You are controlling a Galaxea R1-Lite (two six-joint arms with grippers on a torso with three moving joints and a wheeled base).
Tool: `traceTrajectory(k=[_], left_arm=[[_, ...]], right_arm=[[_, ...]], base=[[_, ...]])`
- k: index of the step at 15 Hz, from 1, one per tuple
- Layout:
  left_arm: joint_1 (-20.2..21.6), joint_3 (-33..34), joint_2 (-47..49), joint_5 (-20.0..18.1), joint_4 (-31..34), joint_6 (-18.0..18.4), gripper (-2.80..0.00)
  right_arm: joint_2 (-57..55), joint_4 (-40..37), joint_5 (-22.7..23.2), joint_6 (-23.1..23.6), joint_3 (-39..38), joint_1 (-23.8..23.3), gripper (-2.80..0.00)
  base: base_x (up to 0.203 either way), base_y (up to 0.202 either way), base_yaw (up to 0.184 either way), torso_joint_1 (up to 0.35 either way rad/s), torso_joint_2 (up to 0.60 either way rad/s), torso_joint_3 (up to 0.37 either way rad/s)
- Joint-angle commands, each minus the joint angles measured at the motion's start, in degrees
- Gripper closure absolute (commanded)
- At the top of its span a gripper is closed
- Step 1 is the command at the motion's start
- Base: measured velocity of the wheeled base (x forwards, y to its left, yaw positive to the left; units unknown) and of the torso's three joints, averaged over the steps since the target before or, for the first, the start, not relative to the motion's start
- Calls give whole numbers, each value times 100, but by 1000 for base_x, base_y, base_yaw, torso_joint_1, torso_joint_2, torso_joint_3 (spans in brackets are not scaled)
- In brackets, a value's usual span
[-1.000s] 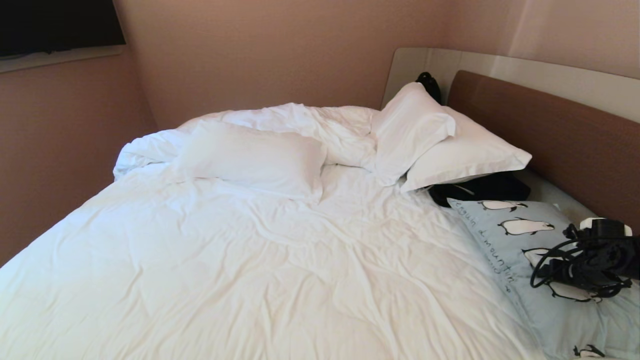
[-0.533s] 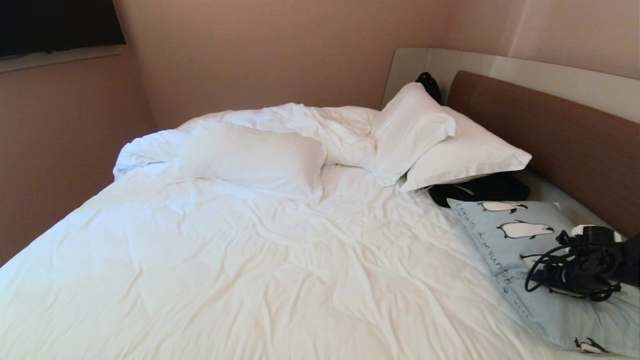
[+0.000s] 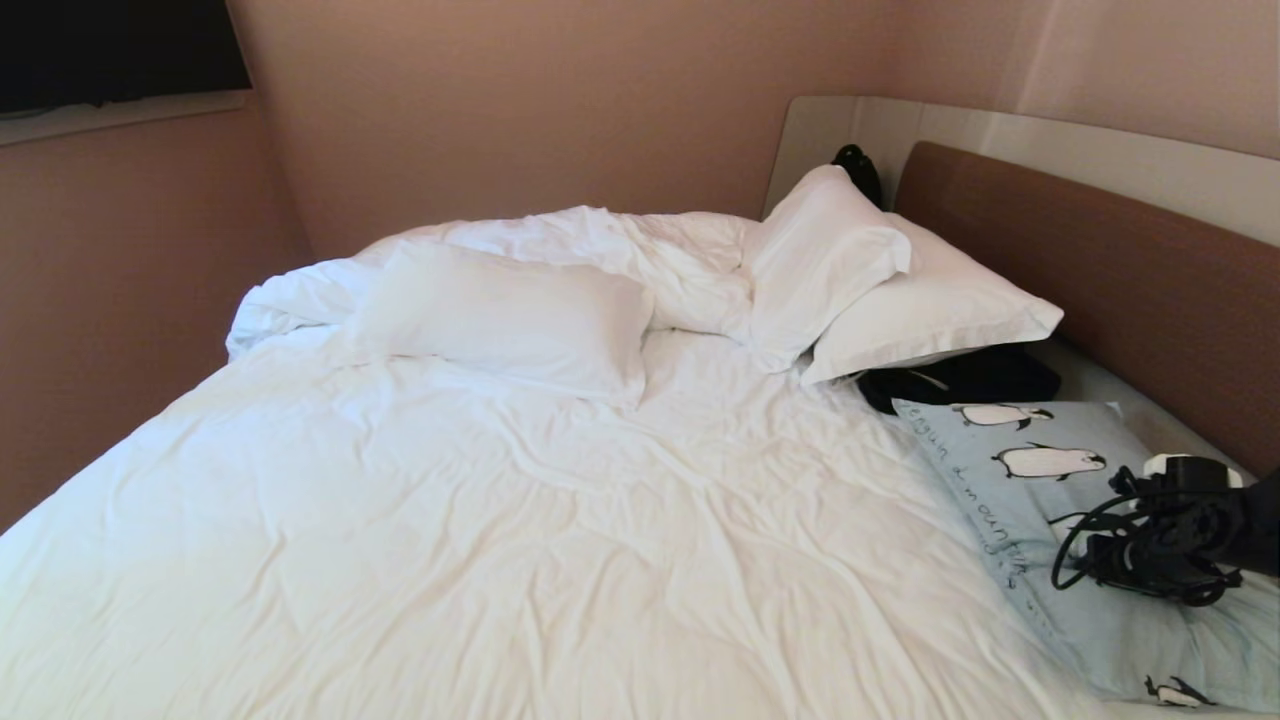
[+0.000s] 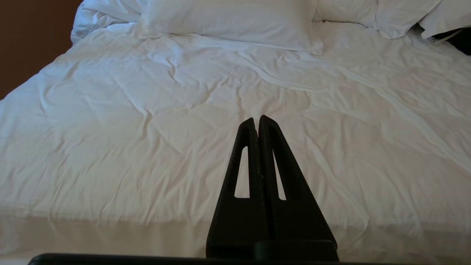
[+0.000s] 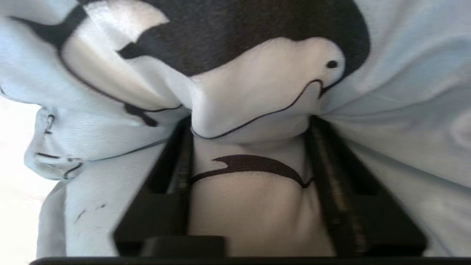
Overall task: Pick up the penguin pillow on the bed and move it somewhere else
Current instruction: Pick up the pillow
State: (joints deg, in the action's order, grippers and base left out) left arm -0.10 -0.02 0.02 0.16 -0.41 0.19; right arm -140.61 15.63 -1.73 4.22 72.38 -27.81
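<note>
Right gripper [image 5: 250, 140] is pressed down into the penguin pillow [image 3: 1040, 480], its jaws about half closed with a bunched fold of the blue fabric pinched between them. The pillow lies directly beneath it on the bed [image 3: 520, 520], beside the headboard [image 3: 1120, 270]. Left gripper [image 4: 259, 123] hangs over bare duvet [image 4: 147, 129], fingers pressed together, holding nothing.
</note>
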Motion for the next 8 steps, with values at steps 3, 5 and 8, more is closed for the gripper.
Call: traceTrajectory(k=[3, 5, 8], left_arm=[[1, 2, -2, 2, -2, -2, 0], [1, 2, -2, 2, -2, -2, 0], [1, 2, -2, 2, -2, -2, 0]], right_arm=[[173, 2, 5, -61, -65, -23, 0], [386, 2, 0, -168, -69, -45, 0], [824, -14, 13, -451, -96, -49, 0]], base=[[0, 0, 0, 0, 0, 0], [0, 0, 0, 0, 0, 0], [0, 0, 0, 0, 0, 0]])
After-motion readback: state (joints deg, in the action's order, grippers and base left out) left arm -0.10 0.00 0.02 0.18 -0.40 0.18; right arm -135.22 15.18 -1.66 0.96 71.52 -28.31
